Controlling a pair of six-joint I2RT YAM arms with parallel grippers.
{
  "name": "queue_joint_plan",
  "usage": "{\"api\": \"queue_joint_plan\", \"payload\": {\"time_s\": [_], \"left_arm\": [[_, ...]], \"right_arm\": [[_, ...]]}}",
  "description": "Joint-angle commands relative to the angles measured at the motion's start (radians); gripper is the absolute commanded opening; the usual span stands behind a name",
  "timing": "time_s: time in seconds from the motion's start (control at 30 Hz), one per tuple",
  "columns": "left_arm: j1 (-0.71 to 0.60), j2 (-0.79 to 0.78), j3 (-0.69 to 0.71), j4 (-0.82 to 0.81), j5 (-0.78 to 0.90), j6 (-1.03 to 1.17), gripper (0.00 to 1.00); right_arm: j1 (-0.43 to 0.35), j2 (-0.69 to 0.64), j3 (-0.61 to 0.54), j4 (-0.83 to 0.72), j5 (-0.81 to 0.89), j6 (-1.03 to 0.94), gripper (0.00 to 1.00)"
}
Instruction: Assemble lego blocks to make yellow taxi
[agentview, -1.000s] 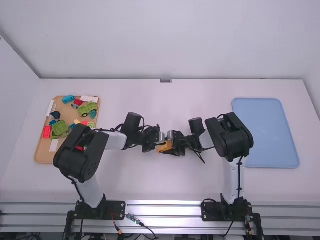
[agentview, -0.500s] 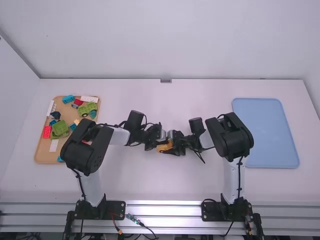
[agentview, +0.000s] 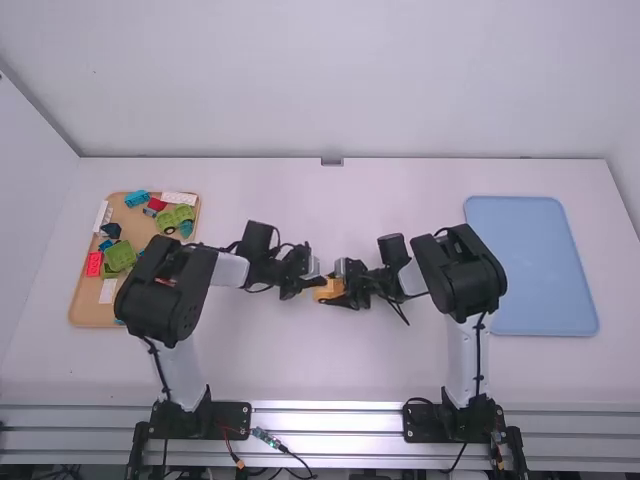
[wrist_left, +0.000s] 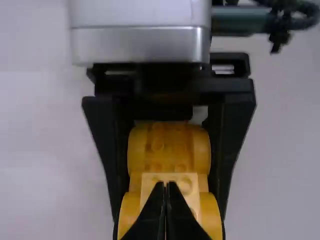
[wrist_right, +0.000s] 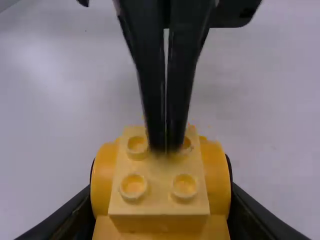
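Observation:
Near the middle of the table in the high view, my left gripper (agentview: 309, 281) is beside the orange-yellow car body (agentview: 327, 290), which my right gripper (agentview: 346, 284) holds from the right. The left wrist view has the left gripper (wrist_left: 166, 184) with fingers together over a pale yellow studded block (wrist_left: 149, 186) on the body (wrist_left: 170, 150). In the right wrist view, the right gripper (wrist_right: 161, 172) is shut on the body's rounded sides (wrist_right: 105, 175). The pale block (wrist_right: 159, 195) lies along its top, and the other gripper's joined tips meet its far studs, partly hiding them.
At the left, a brown tray (agentview: 88, 312) holds green vehicle parts (agentview: 120, 256), a red brick (agentview: 94, 264), white pieces and several blue ones, partly under the left arm. A blue mat (agentview: 530, 265) lies at the right.
Over the last second my left arm first moved slightly right, then its gripper drew back a little to the left. The right arm and the body in its grip have stayed put.

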Motion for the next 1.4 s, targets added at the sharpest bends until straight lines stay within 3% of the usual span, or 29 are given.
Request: {"api": "queue_joint_plan", "payload": {"time_s": [0.0, 0.4, 0.53, 0.6, 0.73, 0.97, 1.37], "left_arm": [[0.081, 0.091, -0.086, -0.031, -0.166, 0.054, 0.02], [0.108, 0.031, -0.081, 0.043, -0.164, -0.062, 0.02], [0.148, -0.036, -0.069, 0.017, 0.024, -0.009, 0.02], [0.150, -0.082, -0.066, 0.001, 0.042, -0.006, 0.02], [0.105, -0.109, -0.059, -0.010, -0.024, -0.038, 0.02], [-0.002, -0.103, -0.072, 0.058, 0.023, -0.030, 0.02], [-0.029, -0.035, -0.061, 0.116, 0.038, -0.068, 0.02]], "right_arm": [[-0.014, 0.012, 0.010, -0.004, -0.010, 0.012, 0.42], [-0.013, 0.012, 0.010, -0.010, -0.010, 0.013, 0.42], [-0.013, 0.012, 0.010, -0.009, -0.010, 0.013, 0.42], [-0.013, 0.012, 0.010, -0.009, -0.010, 0.013, 0.42], [-0.012, 0.012, 0.010, -0.009, -0.010, 0.013, 0.42], [-0.011, 0.012, 0.010, -0.009, -0.010, 0.013, 0.42], [-0.011, 0.012, 0.010, -0.009, -0.014, 0.013, 0.42]]}}
